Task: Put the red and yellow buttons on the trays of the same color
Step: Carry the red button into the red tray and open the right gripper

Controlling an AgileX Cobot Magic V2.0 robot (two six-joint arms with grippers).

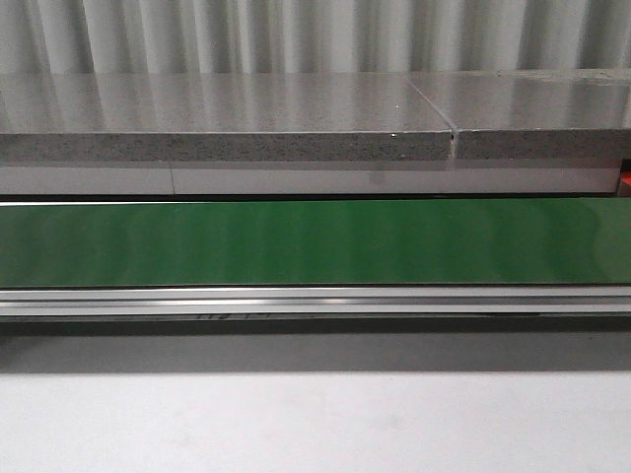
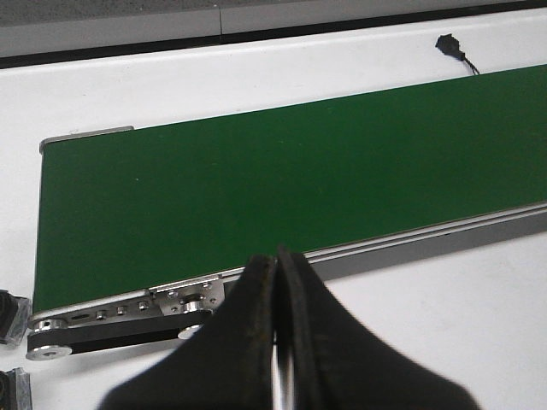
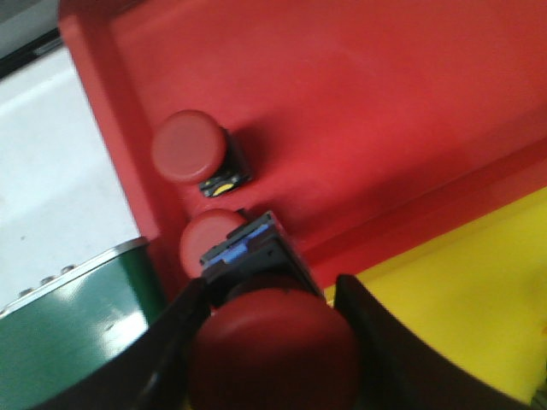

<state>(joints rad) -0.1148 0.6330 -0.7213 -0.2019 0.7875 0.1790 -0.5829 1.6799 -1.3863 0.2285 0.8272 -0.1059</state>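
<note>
A: What does the front view show, from left to right?
B: Only the green conveyor belt [image 1: 315, 241], running across the whole width in the middle of the frame. Above it is a grey stone ledge [image 1: 227, 123]. No arm and no button is visible there.

A: And the left gripper [image 2: 278, 265]?
B: It sits at the lower centre of the left wrist frame. Its two black fingers [image 2: 248, 333] are pressed together and nothing is between them. Behind it the belt fills the middle, with its metal end roller [image 2: 51, 329] at the lower left. A small black connector [image 2: 447, 43] lies on the white table [image 2: 444, 325] at the upper right.

A: The right gripper [image 3: 273, 342]?
B: At the bottom centre of its frame, it clamps a red button [image 3: 273, 346] over the red tray [image 3: 359, 102]. Two more red buttons [image 3: 190, 145] lie in that tray at centre left, close to its wall. The yellow tray [image 3: 461, 290] is at the lower right, just beside the red one
</note>
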